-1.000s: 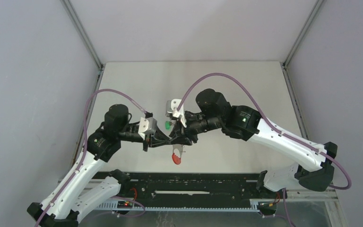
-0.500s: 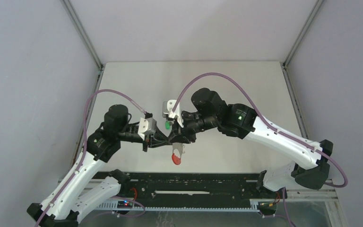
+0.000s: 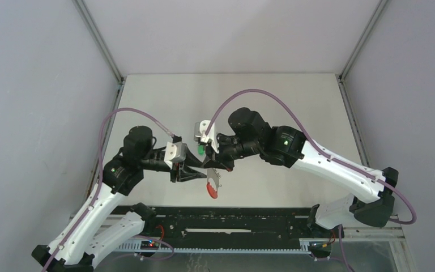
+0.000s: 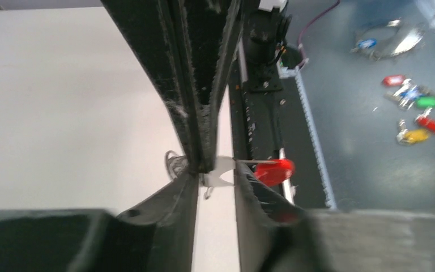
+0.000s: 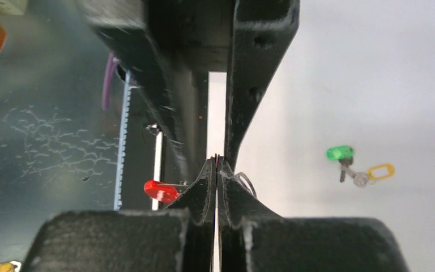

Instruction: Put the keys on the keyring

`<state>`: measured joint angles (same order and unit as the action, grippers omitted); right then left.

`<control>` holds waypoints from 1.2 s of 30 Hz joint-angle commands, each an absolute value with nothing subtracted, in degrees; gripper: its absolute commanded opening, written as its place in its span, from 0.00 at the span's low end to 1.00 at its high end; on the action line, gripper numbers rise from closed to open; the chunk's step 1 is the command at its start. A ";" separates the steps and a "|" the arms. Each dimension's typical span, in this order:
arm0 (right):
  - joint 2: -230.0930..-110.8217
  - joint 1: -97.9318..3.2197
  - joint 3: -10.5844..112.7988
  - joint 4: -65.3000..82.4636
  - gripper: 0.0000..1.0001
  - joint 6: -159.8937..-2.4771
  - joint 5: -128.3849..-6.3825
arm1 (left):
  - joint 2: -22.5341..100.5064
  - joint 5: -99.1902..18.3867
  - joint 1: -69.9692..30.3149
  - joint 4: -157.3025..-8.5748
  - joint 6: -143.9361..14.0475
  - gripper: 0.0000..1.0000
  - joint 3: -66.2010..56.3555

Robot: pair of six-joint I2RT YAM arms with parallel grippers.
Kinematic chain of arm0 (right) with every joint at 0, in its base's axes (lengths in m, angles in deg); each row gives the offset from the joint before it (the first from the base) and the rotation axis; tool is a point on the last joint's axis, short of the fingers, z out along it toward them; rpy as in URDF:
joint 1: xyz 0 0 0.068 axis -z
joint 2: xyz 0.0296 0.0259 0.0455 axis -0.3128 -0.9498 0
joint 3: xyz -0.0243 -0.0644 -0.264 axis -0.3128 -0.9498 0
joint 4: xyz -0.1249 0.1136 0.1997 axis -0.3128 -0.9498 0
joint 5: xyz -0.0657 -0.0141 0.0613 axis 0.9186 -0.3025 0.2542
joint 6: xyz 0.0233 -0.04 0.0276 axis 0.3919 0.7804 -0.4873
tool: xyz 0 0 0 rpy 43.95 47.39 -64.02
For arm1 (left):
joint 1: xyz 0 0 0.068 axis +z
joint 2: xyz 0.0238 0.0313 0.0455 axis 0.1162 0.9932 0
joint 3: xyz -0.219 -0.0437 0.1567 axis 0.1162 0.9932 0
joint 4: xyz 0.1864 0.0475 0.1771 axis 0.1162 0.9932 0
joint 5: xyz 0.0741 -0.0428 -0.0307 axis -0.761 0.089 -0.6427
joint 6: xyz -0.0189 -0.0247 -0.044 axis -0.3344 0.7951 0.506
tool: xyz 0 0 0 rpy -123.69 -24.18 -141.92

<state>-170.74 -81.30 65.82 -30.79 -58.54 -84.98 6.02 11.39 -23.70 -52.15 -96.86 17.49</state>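
Pale matte table (image 5: 374, 68). On it lie a green-headed key (image 5: 340, 153) and a yellow-headed key (image 5: 380, 170), just beside each other.

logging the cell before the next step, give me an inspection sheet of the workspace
surface: pale matte table, no marks seen
job's things: keyring with its metal section pinched where the arms meet; keys, green and yellow heads, lie together on the table
clutter: coloured key tags on the dark floor off the table
grippers: right gripper shut on the keyring; left gripper open around it
cables: purple cables arch over each arm, away from the keyring
surroundings: grey walls; black rail at the near edge
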 commanded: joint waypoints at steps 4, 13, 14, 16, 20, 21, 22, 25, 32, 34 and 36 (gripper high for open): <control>-155.38 -79.09 47.52 -3.70 0.00 -68.42 -80.92 | 4.21 12.96 -24.08 -62.33 -88.32 0.66 14.43; -145.06 -79.57 29.25 24.50 0.00 -78.90 -79.92 | 2.28 11.19 -24.08 -61.81 -86.94 0.51 17.18; -144.72 -79.58 27.93 26.07 0.00 -79.74 -80.28 | 2.38 11.12 -24.09 -62.16 -86.65 0.48 17.30; -144.51 -79.73 26.11 29.22 0.00 -81.68 -80.97 | 2.58 10.81 -24.09 -63.14 -85.66 0.44 17.47; -144.75 -79.66 23.06 35.00 0.00 -84.68 -82.20 | 3.03 10.72 -24.04 -66.58 -81.97 0.35 17.65; -144.99 -79.69 22.54 36.09 0.00 -85.22 -82.36 | 3.09 10.95 -24.08 -67.59 -81.04 0.33 17.79; -145.27 -79.74 22.09 37.16 0.00 -85.80 -82.50 | 3.10 11.15 -24.04 -68.52 -80.11 0.33 17.97; -146.02 -79.92 20.88 41.07 0.00 -87.16 -82.05 | 3.29 12.30 -24.09 -69.99 -78.29 0.32 18.39; -147.73 -81.37 17.78 50.86 0.00 -88.96 -78.71 | 2.74 14.20 -24.09 -69.94 -77.68 0.32 19.43; -148.50 -82.28 17.29 52.43 0.00 -88.98 -77.72 | 2.61 14.14 -24.09 -70.00 -77.40 0.31 19.40; -149.14 -82.91 17.03 53.37 0.00 -88.86 -76.92 | 2.53 14.01 -24.02 -70.61 -76.92 0.30 19.26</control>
<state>-148.40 -81.38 17.19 44.75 -87.47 -79.64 3.11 13.18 -23.81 -68.32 -78.90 18.41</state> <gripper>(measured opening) 0.006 0.317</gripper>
